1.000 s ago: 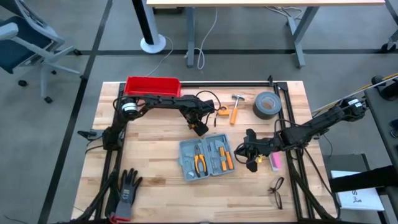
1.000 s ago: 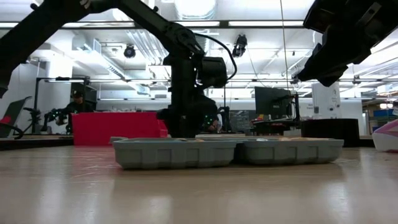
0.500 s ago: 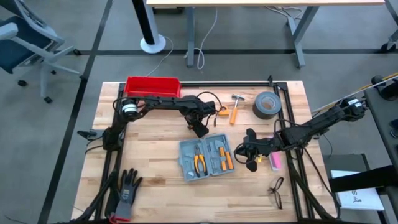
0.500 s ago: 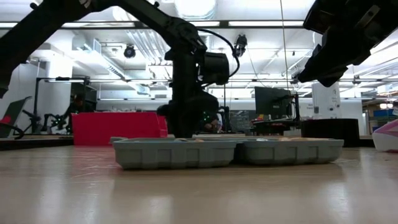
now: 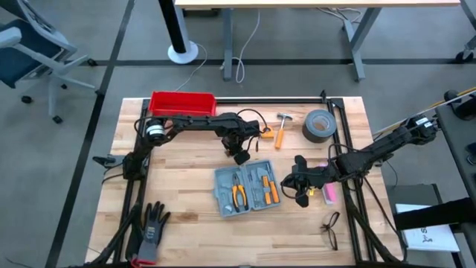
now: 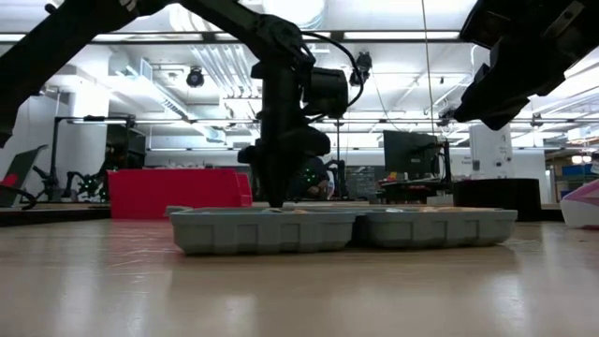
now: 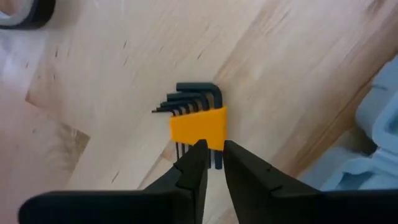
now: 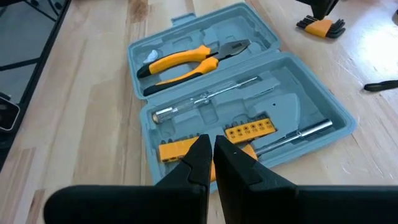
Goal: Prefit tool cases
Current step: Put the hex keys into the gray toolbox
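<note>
No brand, label or writing can be read on anything here.

Your left gripper (image 7: 210, 163) points down at the tabletop (image 5: 186, 179), just behind the far edge of the tool case (image 5: 248, 189). Its fingers (image 7: 194, 168) sit narrow around the lower end of the hex key set (image 7: 196, 118) in its orange holder; you cannot tell whether they have clamped it. The left arm reaches from its base by the red bin (image 5: 182, 103) across toward the tabletop's middle.

Your right gripper (image 8: 210, 163) hovers off the right side of the case, near its half holding the bit strip, fingers (image 8: 199, 160) pressed together on nothing. The right arm stretches in low from the right edge.

The case lies open and flat near the tabletop's middle, 2 halves side by side. Pliers (image 8: 189, 59) with yellow handles fill 1 half; a screwdriver shaft (image 8: 205, 98) and an orange bit strip (image 8: 250, 130) sit in the other.

Elsewhere: hammer (image 5: 282, 128), tape roll (image 5: 320, 125), black glove (image 5: 151, 229), glasses (image 5: 331, 229).
</note>
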You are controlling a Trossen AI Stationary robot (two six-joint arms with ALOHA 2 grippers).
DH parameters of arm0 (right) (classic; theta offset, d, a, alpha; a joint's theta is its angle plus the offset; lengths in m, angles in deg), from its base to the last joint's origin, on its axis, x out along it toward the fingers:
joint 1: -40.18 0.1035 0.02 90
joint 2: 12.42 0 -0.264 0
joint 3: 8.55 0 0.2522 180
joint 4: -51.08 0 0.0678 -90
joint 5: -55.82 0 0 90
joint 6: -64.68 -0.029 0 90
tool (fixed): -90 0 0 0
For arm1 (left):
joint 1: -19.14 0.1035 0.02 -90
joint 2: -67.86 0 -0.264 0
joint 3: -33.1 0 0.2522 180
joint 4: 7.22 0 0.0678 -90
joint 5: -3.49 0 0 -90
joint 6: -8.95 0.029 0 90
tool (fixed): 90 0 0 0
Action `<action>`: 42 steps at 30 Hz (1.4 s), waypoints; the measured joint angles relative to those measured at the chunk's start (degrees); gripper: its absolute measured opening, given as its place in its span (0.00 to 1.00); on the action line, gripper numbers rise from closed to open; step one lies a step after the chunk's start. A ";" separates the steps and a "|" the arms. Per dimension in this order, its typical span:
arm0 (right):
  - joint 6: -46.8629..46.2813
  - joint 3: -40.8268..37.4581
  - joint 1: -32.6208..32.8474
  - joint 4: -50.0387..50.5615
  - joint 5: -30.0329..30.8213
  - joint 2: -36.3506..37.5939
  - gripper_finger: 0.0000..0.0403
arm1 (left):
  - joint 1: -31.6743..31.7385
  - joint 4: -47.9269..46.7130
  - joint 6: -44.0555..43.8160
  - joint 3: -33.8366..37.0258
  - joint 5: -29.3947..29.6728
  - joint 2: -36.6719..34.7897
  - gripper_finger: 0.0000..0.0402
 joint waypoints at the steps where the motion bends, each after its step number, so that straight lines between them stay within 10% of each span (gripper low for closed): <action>1: 0.00 0.02 0.00 -0.02 0.03 0.00 0.01 | -0.02 -0.23 -0.03 -0.16 -0.08 0.00 0.14; 22: 0.30 0.04 0.00 -0.83 0.36 0.00 0.01 | 3.61 6.64 -9.11 1.60 -1.55 -0.19 0.59; 42: 0.40 0.04 0.02 -0.83 0.36 0.00 0.01 | 4.13 6.73 -6.12 1.80 -2.44 2.84 0.48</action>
